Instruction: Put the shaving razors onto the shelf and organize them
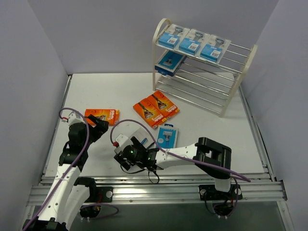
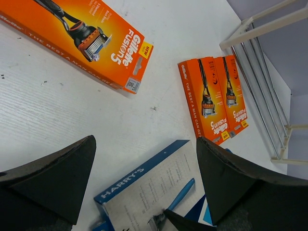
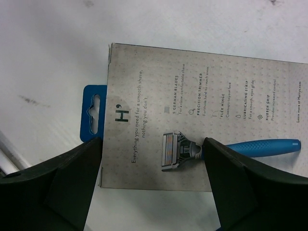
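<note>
Three orange cardboard boxes (image 1: 102, 116), six blue blister packs (image 1: 167, 135); only the top view shows the four on the cream wire shelf (image 1: 155, 48). Left gripper (image 2: 145, 140) and right gripper (image 3: 153, 142) gape, empty.

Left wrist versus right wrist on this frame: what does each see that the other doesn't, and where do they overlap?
Only the left wrist: a lone orange box, a pair of orange boxes lying side by side, and the lower end of the shelf.
Only the right wrist: the pack's printed feature list, readable.
Both: the grey Harry's pack flat on the white table, seemingly the same one, seen between open jaws of the left gripper and the right gripper.
</note>
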You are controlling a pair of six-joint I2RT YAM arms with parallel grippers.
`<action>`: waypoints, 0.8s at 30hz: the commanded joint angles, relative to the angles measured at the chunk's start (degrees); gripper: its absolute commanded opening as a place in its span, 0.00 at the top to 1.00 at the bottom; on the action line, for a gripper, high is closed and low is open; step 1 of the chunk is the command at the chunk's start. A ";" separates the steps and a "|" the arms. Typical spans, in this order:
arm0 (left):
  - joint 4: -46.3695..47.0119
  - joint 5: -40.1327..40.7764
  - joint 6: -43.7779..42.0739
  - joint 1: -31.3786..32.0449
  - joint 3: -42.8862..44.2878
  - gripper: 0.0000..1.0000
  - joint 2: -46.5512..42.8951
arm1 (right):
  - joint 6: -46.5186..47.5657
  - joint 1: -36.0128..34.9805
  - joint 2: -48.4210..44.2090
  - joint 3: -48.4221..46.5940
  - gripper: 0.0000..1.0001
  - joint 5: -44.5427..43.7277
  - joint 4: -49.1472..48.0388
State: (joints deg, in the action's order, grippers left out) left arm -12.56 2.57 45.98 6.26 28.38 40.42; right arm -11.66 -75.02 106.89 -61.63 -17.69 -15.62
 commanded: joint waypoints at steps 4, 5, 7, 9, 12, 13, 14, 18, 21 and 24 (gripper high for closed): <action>3.59 -0.37 1.30 -0.90 -1.13 0.06 -0.43 | 2.25 6.46 2.36 -2.18 0.21 0.55 1.12; 4.11 -1.07 1.48 -0.99 -1.22 0.06 -0.35 | 2.52 7.51 2.53 -2.27 0.21 0.82 0.42; 4.64 -1.77 2.18 -1.08 -1.75 0.06 0.00 | 2.96 8.66 3.50 -3.06 0.22 1.25 0.15; 4.91 -2.39 2.71 -1.25 -2.01 0.06 0.36 | 3.40 9.98 4.63 -3.85 0.22 1.96 -0.38; 6.13 -4.31 3.77 -1.52 -3.33 0.06 0.44 | 4.28 11.56 5.78 -5.78 0.22 2.57 -0.73; 6.84 -5.02 4.64 -1.60 -3.94 0.06 0.53 | 4.28 12.00 6.05 -6.31 0.22 2.84 -0.82; 7.98 -5.73 5.17 -1.69 -5.08 0.06 0.71 | 4.28 12.53 6.31 -7.18 0.22 3.19 -0.99; 10.97 -9.06 9.12 -2.04 -8.77 0.05 0.89 | 3.31 14.99 6.14 -8.86 0.22 5.38 -1.52; 14.93 -10.56 12.81 -2.04 -12.11 0.02 -0.08 | 2.61 16.75 4.65 -9.30 0.22 7.58 -2.40; 16.95 -11.18 15.19 -1.96 -14.66 0.02 -1.66 | 1.65 18.07 2.37 -9.39 0.22 10.57 -2.57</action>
State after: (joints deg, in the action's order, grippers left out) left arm -2.00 -6.17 57.04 4.71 15.35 40.71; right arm -8.99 -60.49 112.29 -69.49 -7.07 -18.09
